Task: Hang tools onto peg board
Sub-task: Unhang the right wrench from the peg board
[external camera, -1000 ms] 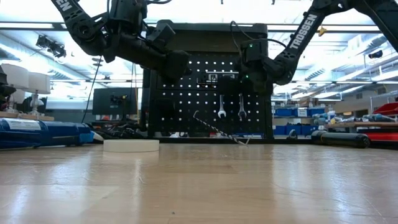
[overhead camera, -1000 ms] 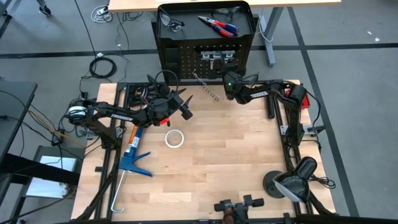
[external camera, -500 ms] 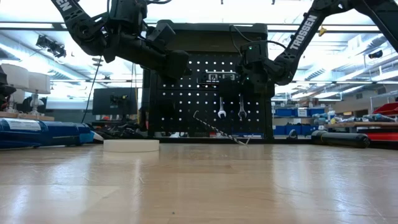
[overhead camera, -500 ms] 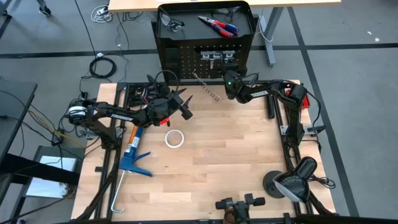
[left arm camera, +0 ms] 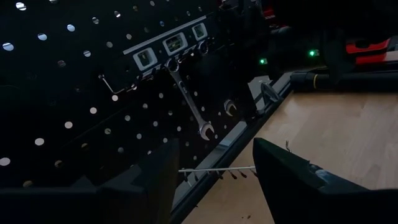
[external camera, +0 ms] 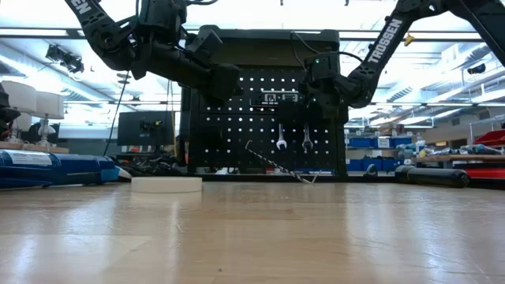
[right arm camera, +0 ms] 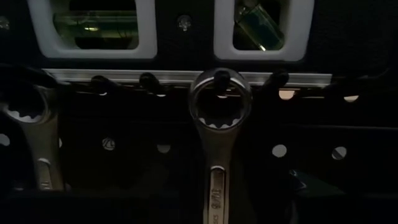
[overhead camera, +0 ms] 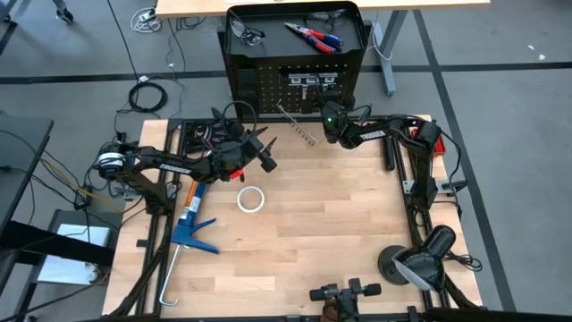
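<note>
Two silver wrenches hang side by side on the peg board point(overhead camera: 295, 76), and we see them best in the right wrist view: the nearer wrench point(right arm camera: 219, 143) has its ring end looped over a hook directly ahead of the right end effector point(overhead camera: 329, 119), while the second wrench point(right arm camera: 28, 137) hangs just beside it on the same rail. The right end effector is partly open, though we cannot tell whether its fingers are moving; it sits close up against the board face, near the hanging wrenches point(external camera: 292, 136).

We find the left end effector point(left arm camera: 211, 163) about half open and grasping nothing, hovering above the table point(overhead camera: 340, 215) and facing the board. Ahead of it, between its fingers, a slim black-and-silver bar point(left arm camera: 217, 169) leans against the foot of the board, and beyond that one wrench point(left arm camera: 189, 102) dangles from the rail.

On the tray-like top of the board, well beyond both end effectors, lie the red-and-blue-handled pliers point(overhead camera: 313, 36) and a pair of safety glasses point(overhead camera: 248, 34). A white tape roll point(overhead camera: 250, 199) rests on the table near the left end effector, with a blue caulking gun point(overhead camera: 189, 228) to its left, beside the left arm.
</note>
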`<state>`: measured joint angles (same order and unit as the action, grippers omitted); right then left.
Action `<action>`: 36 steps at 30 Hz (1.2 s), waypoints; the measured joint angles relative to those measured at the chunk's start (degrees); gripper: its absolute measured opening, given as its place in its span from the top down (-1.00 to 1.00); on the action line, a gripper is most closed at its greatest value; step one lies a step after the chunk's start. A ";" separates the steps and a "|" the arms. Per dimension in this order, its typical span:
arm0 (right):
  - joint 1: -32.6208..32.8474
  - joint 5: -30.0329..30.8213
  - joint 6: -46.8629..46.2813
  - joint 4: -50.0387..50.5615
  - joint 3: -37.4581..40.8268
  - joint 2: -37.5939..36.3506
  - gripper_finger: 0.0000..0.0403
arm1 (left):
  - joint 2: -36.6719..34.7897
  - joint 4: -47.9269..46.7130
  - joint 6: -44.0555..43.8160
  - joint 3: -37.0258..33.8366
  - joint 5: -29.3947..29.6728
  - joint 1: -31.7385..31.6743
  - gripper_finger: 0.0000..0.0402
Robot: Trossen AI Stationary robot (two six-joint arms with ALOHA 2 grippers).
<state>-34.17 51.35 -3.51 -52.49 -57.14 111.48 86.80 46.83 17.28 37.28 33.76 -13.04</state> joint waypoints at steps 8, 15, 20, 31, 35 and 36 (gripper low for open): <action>0.02 -0.65 -1.39 0.52 0.00 0.00 0.53 | 0.00 0.00 0.00 0.00 0.00 0.00 -0.05; -0.04 -1.53 -1.51 1.16 0.00 0.00 0.64 | 0.00 0.00 0.00 0.00 0.00 0.01 -0.05; -0.04 -1.53 -1.51 1.18 0.00 0.00 0.70 | 0.00 -0.02 0.00 0.00 0.00 0.00 -0.05; -0.09 -1.53 -1.51 1.20 0.00 0.00 0.70 | 0.00 -0.01 0.00 0.00 0.00 0.00 -0.05; -0.09 -1.53 -1.51 1.20 0.00 0.00 0.70 | 0.00 -0.02 0.00 0.00 0.00 0.00 -0.05; -0.09 -1.53 -1.51 1.20 0.00 0.00 0.70 | 0.00 -0.02 0.00 0.00 0.00 0.01 -0.05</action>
<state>-34.26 49.82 -5.02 -51.29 -57.14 111.48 86.80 46.81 17.28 37.28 33.76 -13.03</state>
